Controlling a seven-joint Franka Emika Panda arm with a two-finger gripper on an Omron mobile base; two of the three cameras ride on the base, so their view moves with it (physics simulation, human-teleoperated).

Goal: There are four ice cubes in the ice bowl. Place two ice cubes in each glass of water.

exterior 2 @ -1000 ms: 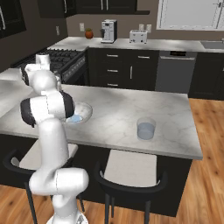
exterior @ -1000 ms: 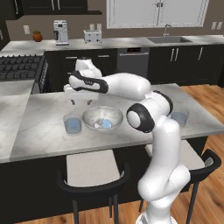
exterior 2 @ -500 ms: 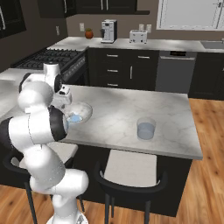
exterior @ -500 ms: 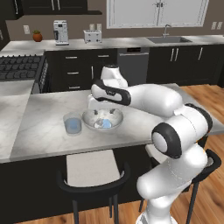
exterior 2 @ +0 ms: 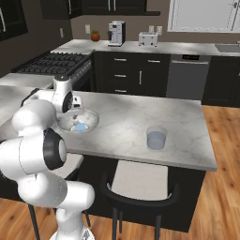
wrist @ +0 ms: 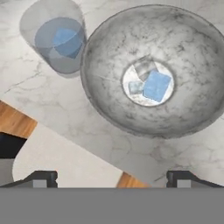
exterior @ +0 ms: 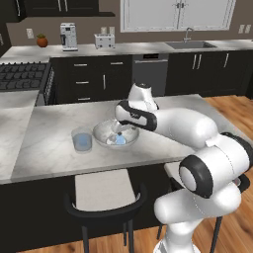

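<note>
Hovering over the ice bowl (wrist: 148,70), the claw (wrist: 112,178) has its tips spread wide at the bottom of the hand view and grips nothing. In the bowl's pale centre, right of the frame's middle, lie the remaining ice cubes (wrist: 156,85): one clear blue cube and, touching it on the left, what look like two paler ones, though their count is hard to tell. The near glass of water (wrist: 59,39), upper left of the hand view and just beside the bowl, already holds one blue cube. The other glass of water (exterior 2: 156,137) stands well apart on the surface (exterior 2: 126,119), right of centre in the right base view. The step in hand, I judge, is picking another cube: centre the tips over the blue one, descend straight into the bowl's flat middle, and close across its flat faces without nudging its neighbours.
</note>
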